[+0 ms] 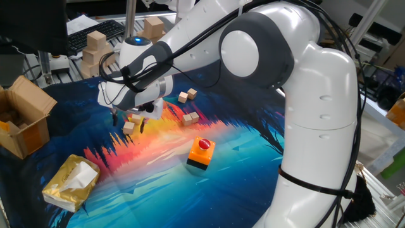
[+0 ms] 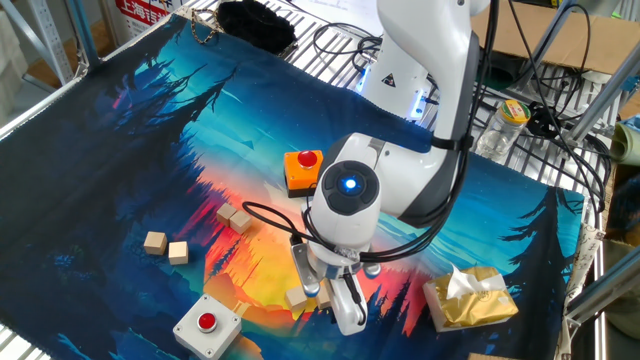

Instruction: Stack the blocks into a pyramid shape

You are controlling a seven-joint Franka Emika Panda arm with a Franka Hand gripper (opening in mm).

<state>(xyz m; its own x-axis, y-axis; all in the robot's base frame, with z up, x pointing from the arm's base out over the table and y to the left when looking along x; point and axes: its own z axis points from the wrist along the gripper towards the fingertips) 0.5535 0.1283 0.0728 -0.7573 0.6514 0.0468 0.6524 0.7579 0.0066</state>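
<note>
Several tiny tan wooden blocks lie on the colourful mat. Two blocks point(image 1: 188, 95) sit side by side at the back, and another pair point(image 1: 190, 118) lies nearer the middle. In the other fixed view these show as one pair point(image 2: 166, 246) and a second pair point(image 2: 234, 217). My gripper point(image 1: 128, 121) is low over the mat with its fingers spread around two more blocks point(image 1: 131, 123). In the other fixed view the gripper point(image 2: 325, 288) stands over these two blocks point(image 2: 298, 297). I cannot tell whether the fingers touch them.
An orange button box point(image 1: 201, 152) stands mid-mat, also in the other view point(image 2: 303, 168). A white button box point(image 2: 205, 324) sits near the mat's edge. A gold tissue pack point(image 1: 71, 182), an open cardboard box point(image 1: 22, 123) and large wooden blocks point(image 1: 95, 47) stand around the mat.
</note>
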